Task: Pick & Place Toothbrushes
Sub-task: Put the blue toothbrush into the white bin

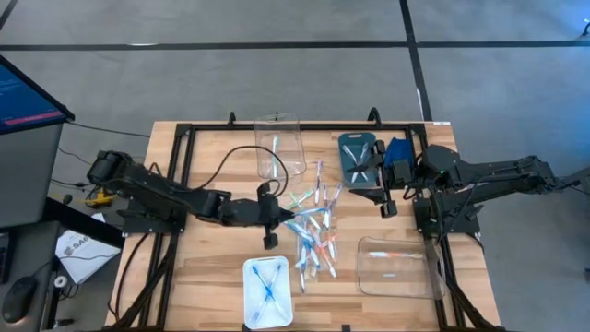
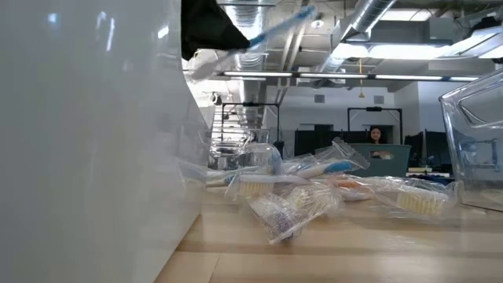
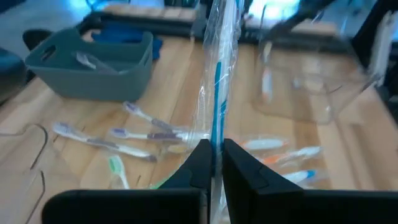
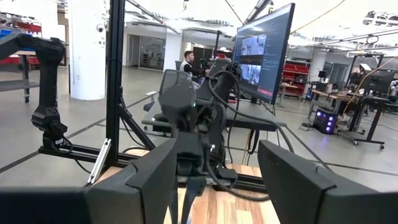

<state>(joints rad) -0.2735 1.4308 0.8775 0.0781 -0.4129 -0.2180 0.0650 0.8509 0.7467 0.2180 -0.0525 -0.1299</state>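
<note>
The left hand (image 3: 212, 163) is clamped on a blue toothbrush in crinkly clear wrap (image 3: 218, 93), held clear above the loose pile of toothbrushes (image 1: 313, 231) mid-counter. The right hand (image 4: 216, 180) waits with fingers apart just right of the counter's centre. Clear plastic bins (image 1: 398, 267) and a grey tray (image 3: 93, 65) ring the slatted wooden counter (image 1: 207, 267).

Wrapped toothbrushes (image 1: 312, 231) heaped mid-table, one (image 3: 219, 87) lifted nearly level

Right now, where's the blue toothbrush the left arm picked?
High view: the wrapped blue toothbrush is clamped in the left gripper, mid-table, at the loose pile's left edge.
</note>
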